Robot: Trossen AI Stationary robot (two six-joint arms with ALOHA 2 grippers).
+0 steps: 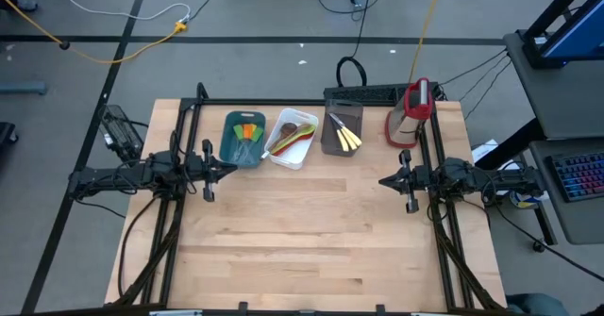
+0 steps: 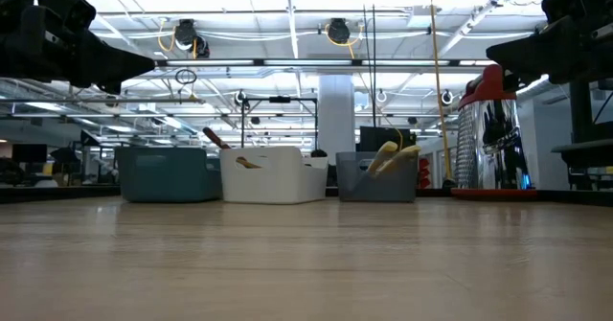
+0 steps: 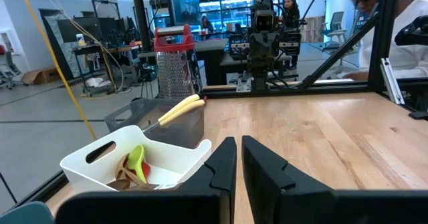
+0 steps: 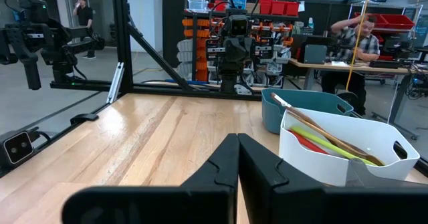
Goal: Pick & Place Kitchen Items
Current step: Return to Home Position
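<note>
Three trays stand in a row at the table's far edge. The teal tray holds orange and green spatulas. Green, red and wooden spoons lie in the white tray. Pale-handled knives lean in the grey tray, their handles sticking out over its rim. My left gripper hovers at the table's left side, pointing level toward the right; only a thin slit shows between its fingers. My right gripper hovers at the right side, pointing left, shut and empty.
A red-and-white upright grater stands at the far right, beside the grey tray. A black flat device lies behind the trays. Bare wooden tabletop stretches between the arms and toward the near edge. People sit and stand beyond the table.
</note>
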